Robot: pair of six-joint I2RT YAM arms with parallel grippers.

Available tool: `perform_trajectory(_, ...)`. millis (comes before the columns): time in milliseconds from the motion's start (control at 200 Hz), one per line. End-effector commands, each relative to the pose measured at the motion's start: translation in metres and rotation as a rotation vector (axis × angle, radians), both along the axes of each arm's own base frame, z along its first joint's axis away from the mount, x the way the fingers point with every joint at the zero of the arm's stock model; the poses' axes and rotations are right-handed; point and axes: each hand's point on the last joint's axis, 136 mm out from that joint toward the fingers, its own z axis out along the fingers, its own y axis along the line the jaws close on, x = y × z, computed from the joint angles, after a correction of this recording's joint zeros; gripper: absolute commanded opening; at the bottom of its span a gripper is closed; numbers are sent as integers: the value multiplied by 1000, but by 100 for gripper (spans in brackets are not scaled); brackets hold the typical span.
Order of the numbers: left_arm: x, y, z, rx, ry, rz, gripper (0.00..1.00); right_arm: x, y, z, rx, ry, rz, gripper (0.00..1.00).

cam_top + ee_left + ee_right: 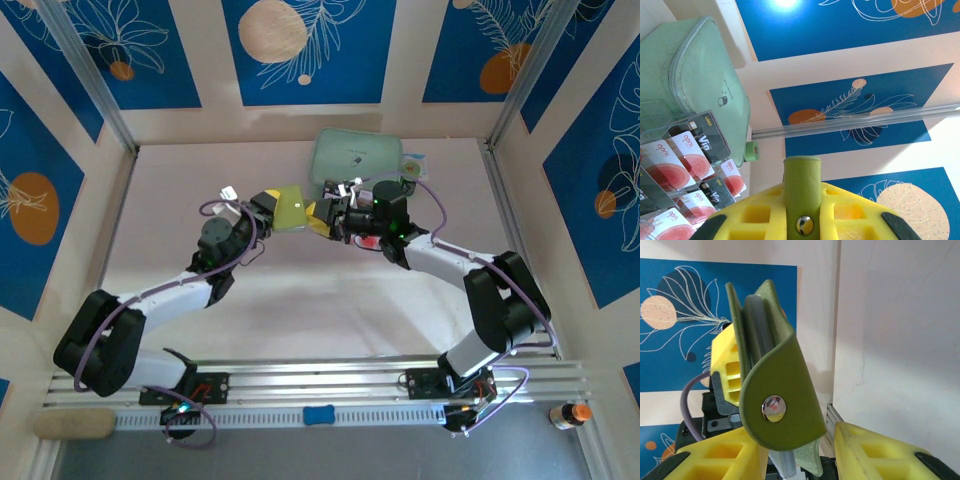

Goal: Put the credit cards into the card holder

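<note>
your left gripper [268, 208] clamped shut on holder [290, 206]. holder is held up in the air between both grippers, just in front of mint case [355, 160]. your right gripper [338, 215] at holder's other edge, jaws part-open, straddling snap flap [782, 405]. one yellow finger [715, 455] against flap, other clear of it with gap showing, so no grip there. cards [675, 165] lie overlapped in clear tray [670, 125] beside mint case, red circles up.
</note>
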Motion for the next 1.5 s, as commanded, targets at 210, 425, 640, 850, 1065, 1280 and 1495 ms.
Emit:
perform_trajectory(210, 1, -9, 29, -64, -72, -13, 0, -7, 11, 4, 47, 6, 53, 38)
perform_trajectory(425, 1, -11, 30, -67, -74, -17, 0, -6, 13, -2, 57, 21, 55, 22)
perform_trajectory(640, 1, -13, 28, -70, -71, -21, 0, -6, 15, -4, 61, 23, 61, 19)
perform_trajectory(850, 2, -15, 27, -78, -68, -23, 0, -7, 16, -1, 82, 15, 70, 29)
perform_trajectory(1065, 2, -15, 20, -66, -54, -20, 0, -9, 12, 7, 111, -13, 77, 30)
perform_trajectory(1280, 2, -17, 14, -58, -43, -22, 0, -11, 12, 11, 120, -23, 90, 23)
perform_trajectory(1495, 2, -20, 9, -48, -31, -37, 0, -10, 10, 8, 115, -20, 88, 1)
